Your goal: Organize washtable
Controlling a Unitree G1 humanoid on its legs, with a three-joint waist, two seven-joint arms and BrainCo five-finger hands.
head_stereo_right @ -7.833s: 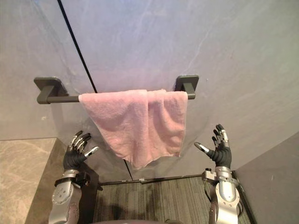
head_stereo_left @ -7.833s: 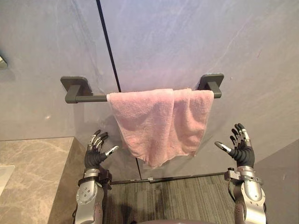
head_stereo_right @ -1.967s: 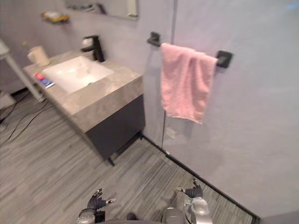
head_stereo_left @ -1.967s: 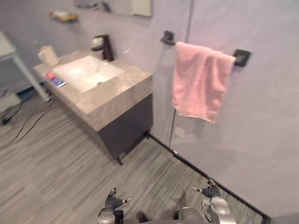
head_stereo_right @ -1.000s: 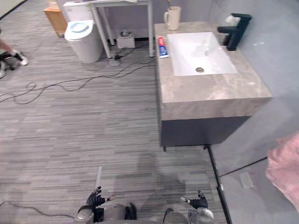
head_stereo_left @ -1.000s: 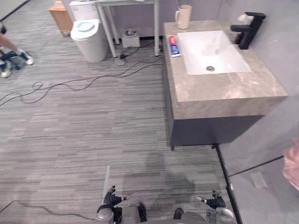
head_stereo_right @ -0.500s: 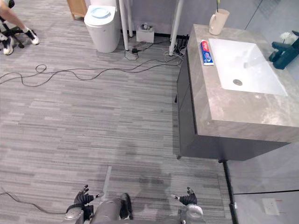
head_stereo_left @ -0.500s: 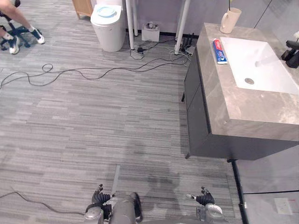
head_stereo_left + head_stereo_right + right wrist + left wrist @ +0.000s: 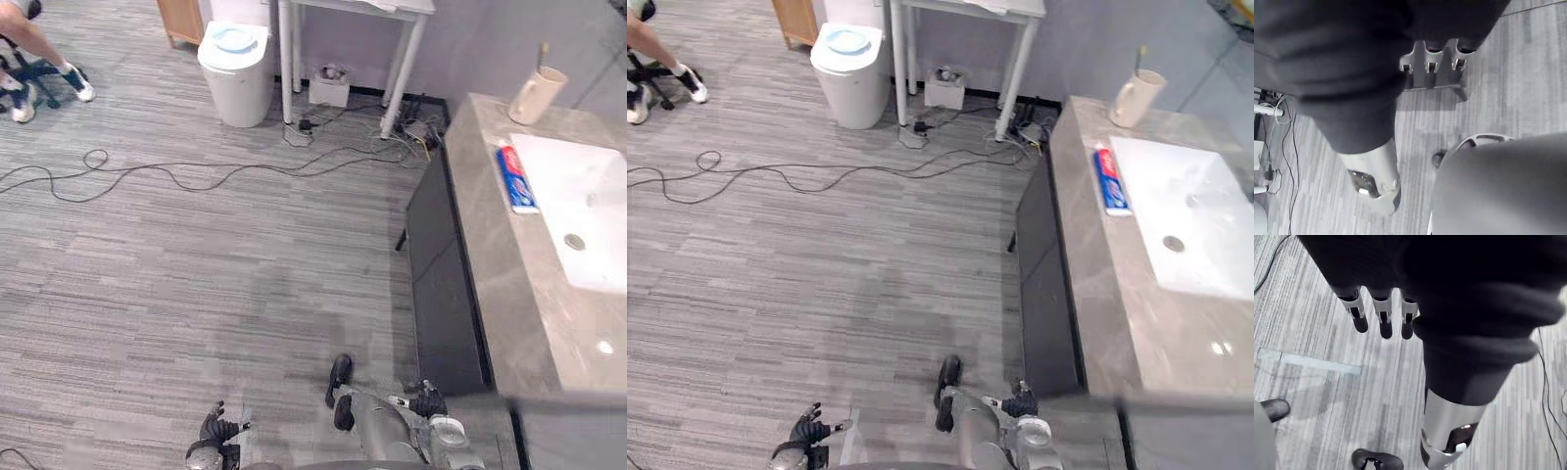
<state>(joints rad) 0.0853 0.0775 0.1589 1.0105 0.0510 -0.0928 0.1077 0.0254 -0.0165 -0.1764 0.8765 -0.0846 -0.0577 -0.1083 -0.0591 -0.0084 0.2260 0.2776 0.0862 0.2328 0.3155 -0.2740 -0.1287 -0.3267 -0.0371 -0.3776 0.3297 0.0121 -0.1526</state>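
Lying on the grey stone tabletop (image 9: 493, 257), the red-and-blue toothpaste tube (image 9: 515, 178) looked soft, light, pinchable mid-body; left hand (image 9: 217, 429), right hand (image 9: 427, 402) hung relaxed, empty.

- Grey striped carpet floor (image 9: 196, 284), with black cables (image 9: 196, 176) snaking across its far part.
- Along the grey wall (image 9: 470, 39): white-legged table (image 9: 372, 6), white toilet just beside it, wooden cabinet (image 9: 181, 15) further left.
- On the right, washtable (image 9: 519, 294) with stone-look top, dark front and white basin (image 9: 588, 196).
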